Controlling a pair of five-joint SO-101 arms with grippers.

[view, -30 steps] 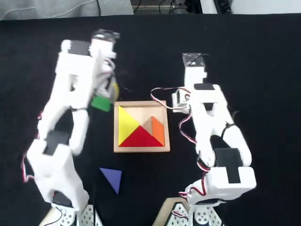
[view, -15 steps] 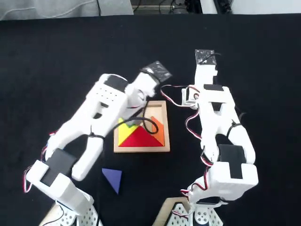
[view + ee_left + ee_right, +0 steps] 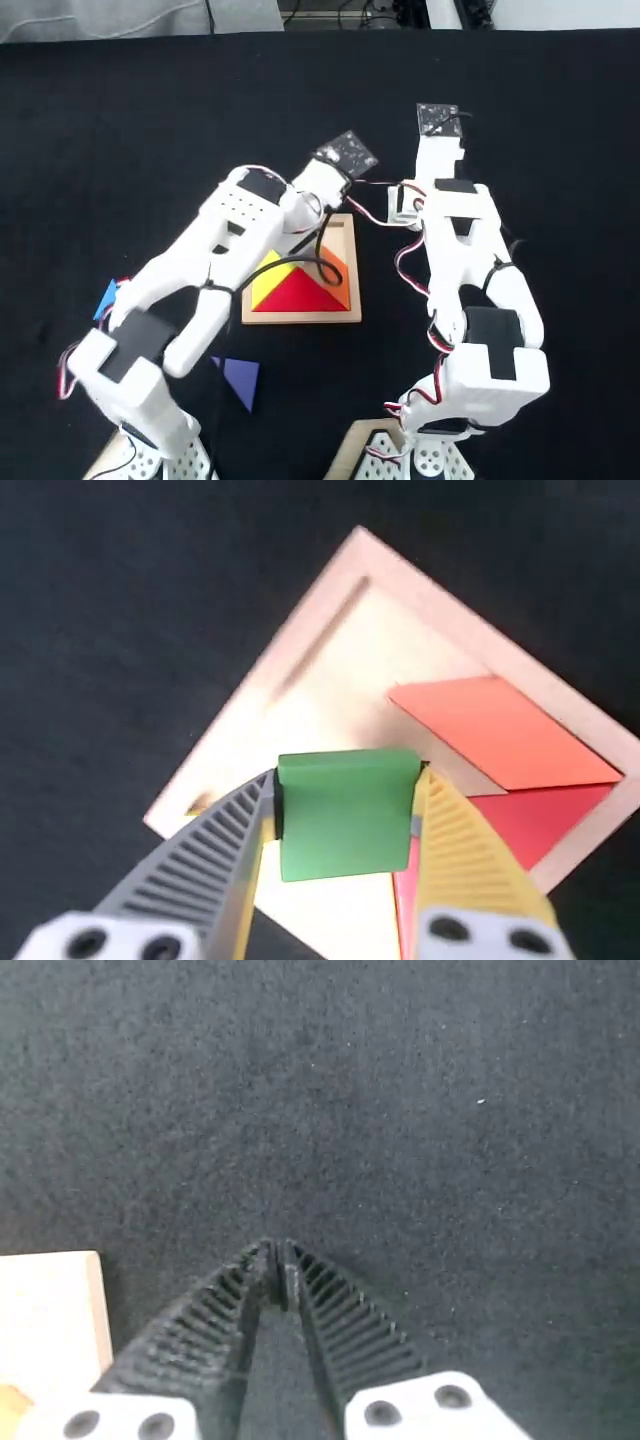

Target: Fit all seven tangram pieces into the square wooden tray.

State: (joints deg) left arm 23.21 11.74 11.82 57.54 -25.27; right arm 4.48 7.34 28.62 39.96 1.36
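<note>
Overhead, two wrist views; shared tray (image 3: 300, 317)

Bright even light, faint soft shadows

Green piece (image 3: 345, 815). Tray (image 3: 350, 670) pale wood, holds orange piece (image 3: 505, 730), red piece (image 3: 545, 815), yellow piece (image 3: 265, 282). Blue triangle (image 3: 240, 380), lighter blue piece (image 3: 105, 298). Table (image 3: 100, 130) black. Arms (image 3: 460, 250) white. L fingers (image 3: 215, 850) grey & yellow, ribbed; R fingers (image 3: 345, 1325) black, ribbed.

The left arm (image 3: 215, 255) lies across the tray (image 3: 300, 318), the left gripper (image 3: 345, 778) releasing a green square (image 3: 345, 825) above bare wood beside the orange piece (image 3: 500, 730). The right arm (image 3: 455, 240) flanks the tray's right rim. The table (image 3: 120, 120) beyond gives room.
</note>
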